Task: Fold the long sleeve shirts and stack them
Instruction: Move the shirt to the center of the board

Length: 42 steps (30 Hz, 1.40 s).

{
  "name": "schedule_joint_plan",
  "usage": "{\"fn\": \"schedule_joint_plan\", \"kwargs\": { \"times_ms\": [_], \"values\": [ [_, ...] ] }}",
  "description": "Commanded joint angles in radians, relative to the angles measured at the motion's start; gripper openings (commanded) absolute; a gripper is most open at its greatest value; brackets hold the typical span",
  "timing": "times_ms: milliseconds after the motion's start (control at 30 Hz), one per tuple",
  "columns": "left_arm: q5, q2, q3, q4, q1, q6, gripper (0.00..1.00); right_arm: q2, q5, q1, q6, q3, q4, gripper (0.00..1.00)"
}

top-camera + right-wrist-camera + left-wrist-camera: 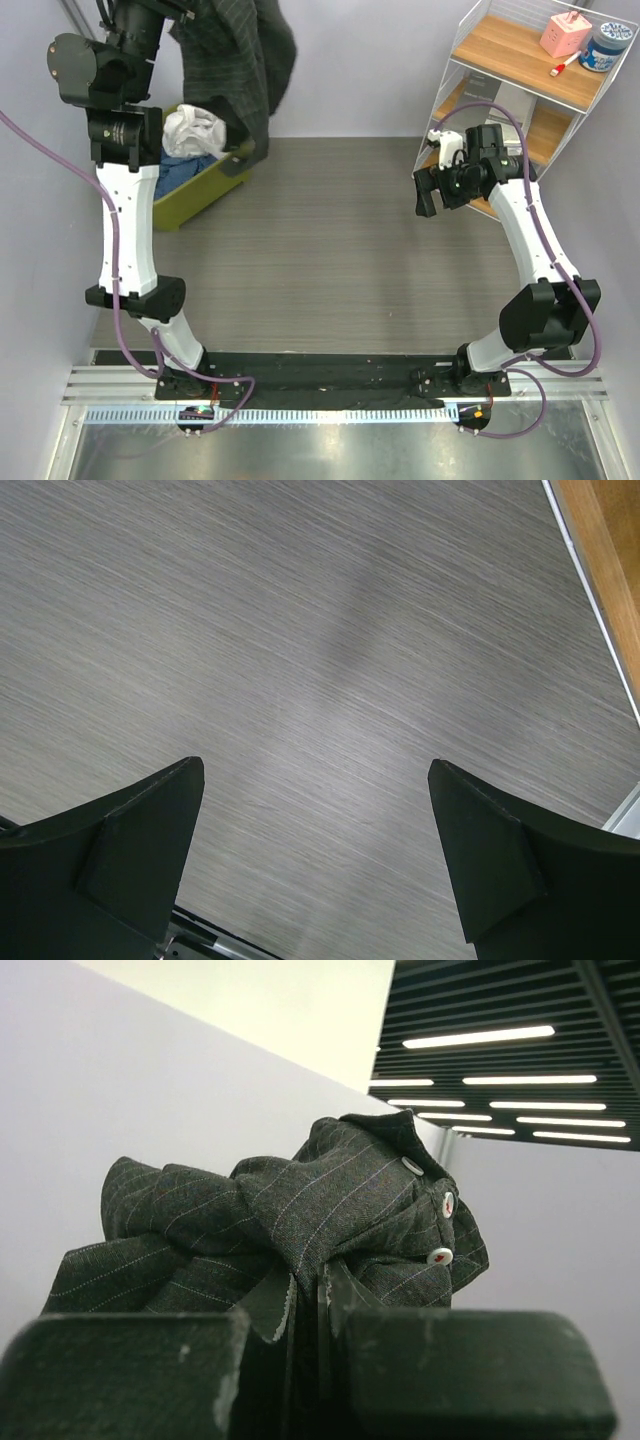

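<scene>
Left gripper point(320, 1305) is clamping shut on the grey pinstripe shirt point(245, 70). Its fingers are pinching a wad of fabric near the button placket, with 3 white buttons showing just above the pinch. The arm is holding the shirt high over the far-left corner of the table point(330, 250), where it is hanging bunched above the green bin point(200, 205). Its lower end is sitting by the bin rim; can't tell if it's touching. A white garment point(190, 130) and a blue garment point(180, 172) are lying in the bin.

Right gripper point(315, 770) is hovering over bare table near the right edge, beside the wire shelf point(520, 50), with fingers spread wide and gripping nothing.

Handling, my read: it's looking like light woven cloth, fully limp, with only the collar and placket giving any stiffness. It's going to drape and twist rather than slip. The 1-point wad grip is leaving it hanging like a rope — no good for folding. I'm thinking 2 holds, 1 per gripper, at the shoulder seams or collar ends, so it's hanging flat before going down mid-table. The sleeves are hiding in the bunch, so cuff positions are unknown. Risk: the hem snagging the bin rim or dragging the other garments out.
</scene>
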Motion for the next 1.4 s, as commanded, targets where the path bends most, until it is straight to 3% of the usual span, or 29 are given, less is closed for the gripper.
{"fn": "schedule_joint_plan", "kwargs": {
  "times_ms": [0, 67, 267, 400, 467, 533, 567, 600, 633, 667, 733, 800, 867, 1000, 1200, 1367],
  "values": [
    [-0.015, -0.022, 0.068, 0.128, -0.055, -0.041, 0.01, -0.047, 0.002, -0.001, 0.004, 0.016, 0.024, 1.00],
    [-0.002, -0.031, 0.062, 0.123, -0.087, -0.017, 0.01, -0.047, 0.004, -0.003, 0.005, 0.016, 0.023, 1.00],
    [0.070, -0.119, -0.247, 0.045, -0.114, -0.035, 0.00, -0.041, 0.011, -0.003, 0.007, 0.024, 0.024, 1.00],
    [0.218, -0.220, -0.526, 0.045, -0.115, 0.023, 0.00, -0.052, 0.024, -0.001, 0.004, 0.007, 0.023, 1.00],
    [0.376, -0.277, -0.686, 0.021, -0.115, 0.073, 0.00, -0.068, 0.033, -0.003, -0.002, -0.001, 0.023, 1.00],
    [0.604, -0.320, -0.781, -0.115, -0.130, 0.187, 0.15, -0.076, 0.037, -0.003, -0.011, -0.014, 0.017, 1.00],
    [0.645, -0.326, -0.865, -0.203, -0.144, 0.389, 0.25, -0.082, 0.033, -0.003, -0.027, -0.019, 0.010, 1.00],
    [0.669, -0.329, -0.887, -0.475, -0.175, 0.517, 0.53, -0.082, 0.028, -0.003, -0.033, -0.024, -0.002, 1.00],
    [0.673, -0.326, -0.904, -0.610, -0.189, 0.687, 0.71, -0.082, 0.025, -0.003, -0.039, -0.028, -0.009, 1.00],
    [0.583, -0.309, -0.913, -0.736, -0.202, 0.850, 0.99, -0.081, 0.022, -0.003, -0.044, -0.031, -0.013, 1.00],
    [0.483, -0.273, -0.914, -0.942, -0.207, 0.909, 1.00, -0.072, 0.016, -0.003, -0.064, -0.034, -0.025, 1.00],
    [0.484, -0.243, -0.959, -1.013, -0.132, 0.924, 0.99, -0.067, -0.015, -0.003, -0.090, -0.036, -0.039, 1.00],
    [0.547, -0.289, -1.045, -1.015, -0.024, 0.916, 1.00, -0.062, -0.073, -0.003, -0.114, -0.050, -0.046, 1.00],
    [0.478, -0.424, -1.281, -0.986, 0.009, 1.043, 1.00, -0.055, -0.137, 0.031, -0.159, -0.094, -0.023, 1.00],
    [0.435, -0.544, -1.578, -0.892, 0.009, 1.161, 1.00, -0.048, -0.056, 0.288, -0.200, -0.214, 0.157, 1.00],
    [0.427, -0.542, -1.618, -0.810, 0.084, 1.028, 1.00, -0.076, 0.040, 0.563, -0.367, -0.379, 0.430, 1.00]
  ]
}}
